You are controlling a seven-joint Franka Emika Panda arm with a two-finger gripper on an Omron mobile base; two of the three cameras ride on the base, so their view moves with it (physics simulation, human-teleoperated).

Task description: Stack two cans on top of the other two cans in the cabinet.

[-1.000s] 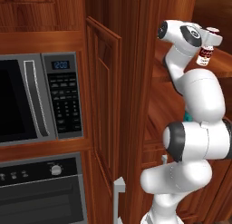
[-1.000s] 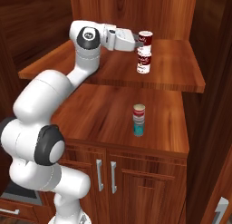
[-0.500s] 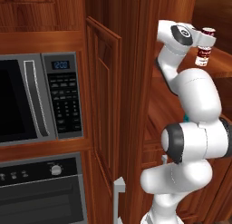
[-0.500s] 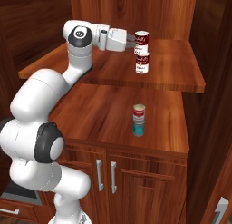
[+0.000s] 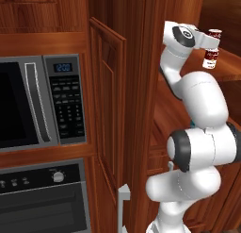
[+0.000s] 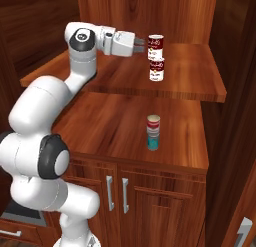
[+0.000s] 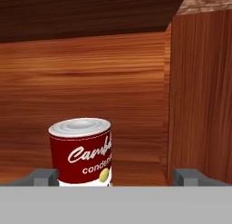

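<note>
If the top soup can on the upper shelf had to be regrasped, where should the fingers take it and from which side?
Grip the top soup can across its round side wall, about mid-height, coming level from the open shelf front where the open gripper is. It stands upright on another can, so a sideways squeeze would likely avoid tipping the stack.

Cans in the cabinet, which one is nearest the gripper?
The dark red and white soup can topping the upper-shelf stack, level with the open gripper; the others sit lower.

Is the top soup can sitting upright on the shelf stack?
Upright: the top soup can stands squarely on the lower can, lid level.
</note>
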